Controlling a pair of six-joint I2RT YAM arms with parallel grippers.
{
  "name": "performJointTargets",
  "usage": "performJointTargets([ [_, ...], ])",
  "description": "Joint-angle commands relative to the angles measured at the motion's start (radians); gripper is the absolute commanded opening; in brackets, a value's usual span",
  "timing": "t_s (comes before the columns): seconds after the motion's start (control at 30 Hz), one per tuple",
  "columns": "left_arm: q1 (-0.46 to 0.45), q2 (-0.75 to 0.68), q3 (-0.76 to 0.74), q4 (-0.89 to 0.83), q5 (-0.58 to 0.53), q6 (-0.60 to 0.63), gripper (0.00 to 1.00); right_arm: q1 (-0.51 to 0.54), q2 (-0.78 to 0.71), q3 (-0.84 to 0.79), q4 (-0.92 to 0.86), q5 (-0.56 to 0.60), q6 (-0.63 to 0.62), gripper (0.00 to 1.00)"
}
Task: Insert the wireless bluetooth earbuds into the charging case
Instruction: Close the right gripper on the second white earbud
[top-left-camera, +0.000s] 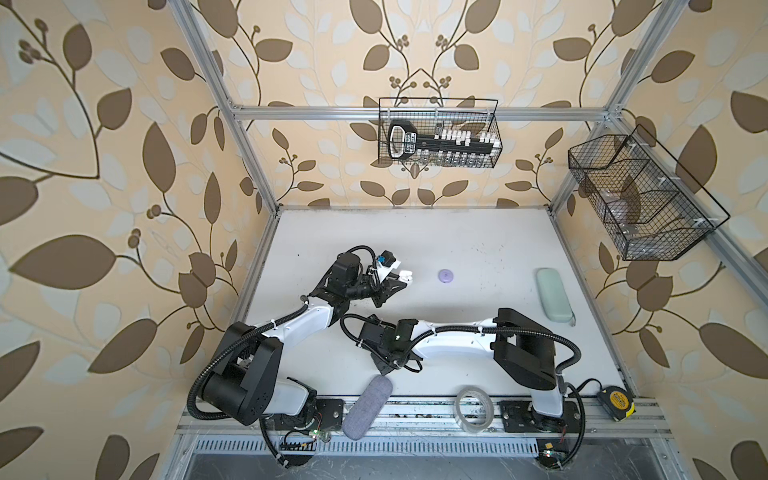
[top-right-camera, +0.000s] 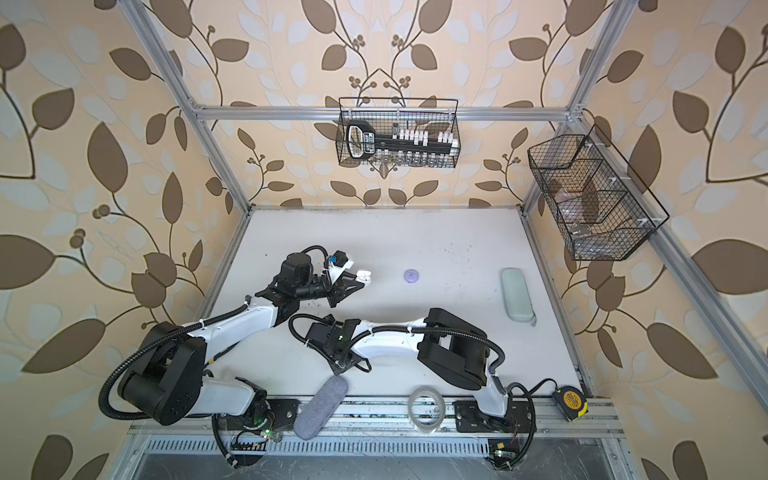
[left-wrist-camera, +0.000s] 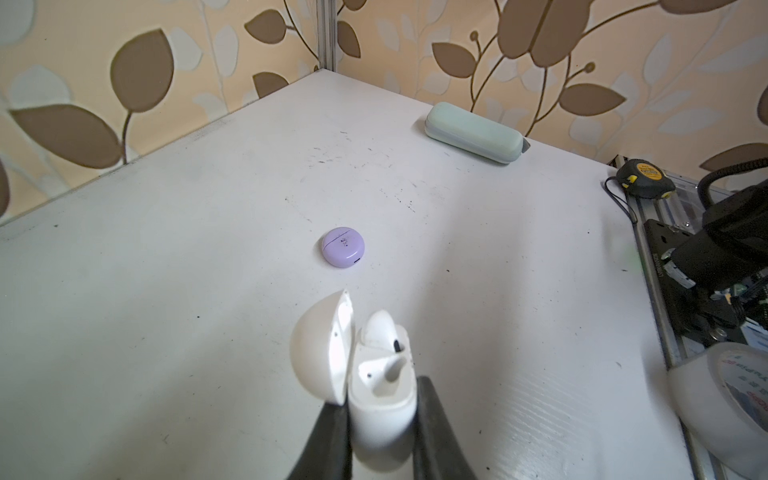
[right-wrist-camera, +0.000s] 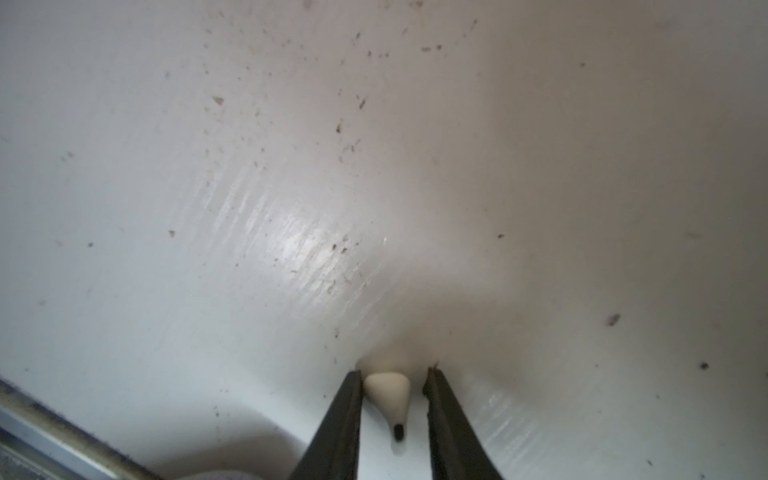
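Note:
My left gripper (left-wrist-camera: 380, 395) is shut on the base of a white charging case (left-wrist-camera: 380, 419), held a little above the table at the left (top-left-camera: 405, 275). The case's lid (left-wrist-camera: 318, 349) stands open. One white earbud (left-wrist-camera: 380, 332) sits in the case, beside an empty socket (left-wrist-camera: 392, 372). My right gripper (right-wrist-camera: 392, 378) points down at the table near the front middle (top-left-camera: 388, 365). Its tips straddle a second white earbud (right-wrist-camera: 388, 390) lying on the table. That earbud touches one finger, and a gap shows at the other. A closed lilac case (top-left-camera: 446, 276) lies mid-table.
A mint glasses case (top-left-camera: 553, 295) lies at the right. On the front edge are a grey pouch (top-left-camera: 368, 407), a tape roll (top-left-camera: 475, 409) and a tape measure (top-left-camera: 617, 401). Wire baskets hang on the back wall (top-left-camera: 438, 133) and the right wall (top-left-camera: 640, 199).

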Motion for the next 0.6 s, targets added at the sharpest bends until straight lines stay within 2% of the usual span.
performJointTargets([
  [0.0,0.012,-0.027,0.017,0.041,0.025,-0.002,0.06,0.008,0.033,0.035,-0.045,0.023,-0.019,0.28],
  [0.57,0.012,-0.023,0.017,0.041,0.026,-0.006,0.06,0.009,0.048,0.040,-0.061,0.031,-0.024,0.24],
])
